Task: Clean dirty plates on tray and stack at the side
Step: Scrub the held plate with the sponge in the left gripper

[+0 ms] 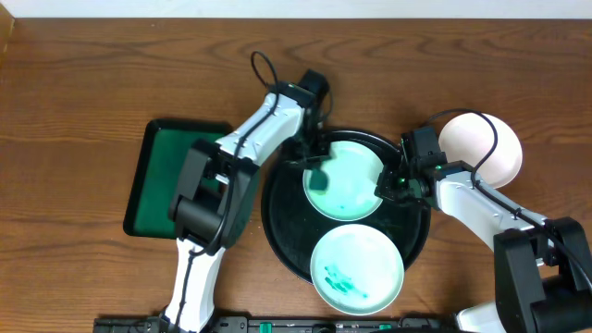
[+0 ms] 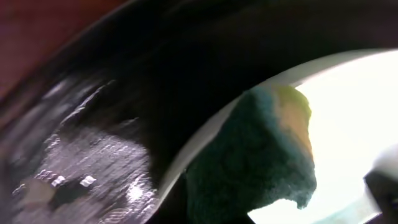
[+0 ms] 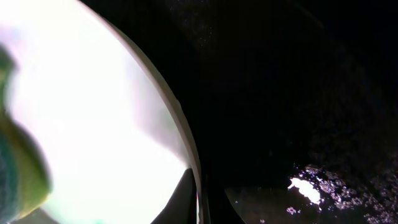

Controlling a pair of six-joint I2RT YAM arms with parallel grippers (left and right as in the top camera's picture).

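Left claw (image 1: 315,168): pressed together on a sponge (image 1: 317,180), which it holds down on the left part of the upper plate (image 1: 356,185). In the left wrist view the sponge (image 2: 261,155) shows dark teal with a yellow-green top, lying across the plate's rim, with glossy black tray surface beside it.

Right claw (image 1: 390,182): at the right edge of the same plate, pressed together on its rim. In the right wrist view the rim runs down between two dark finger shapes at the bottom of the frame; the plate itself is washed out to white there.

Upper plate: lies inside the black tray (image 1: 282,227), toward the far side. Faint teal wash across its middle.

Lower plate (image 1: 361,264): on the near side of the tray, its near edge overhanging the tray rim. Distinct teal smears left of its centre. Close to the upper plate; cannot tell if the two touch.

Third plate (image 1: 486,148): on the table (image 1: 92,74) just right of the tray, behind the right arm. No smears seen on its visible part.

Green tray (image 1: 166,166): rectangular, left of the black tray, partly covered by the left arm.
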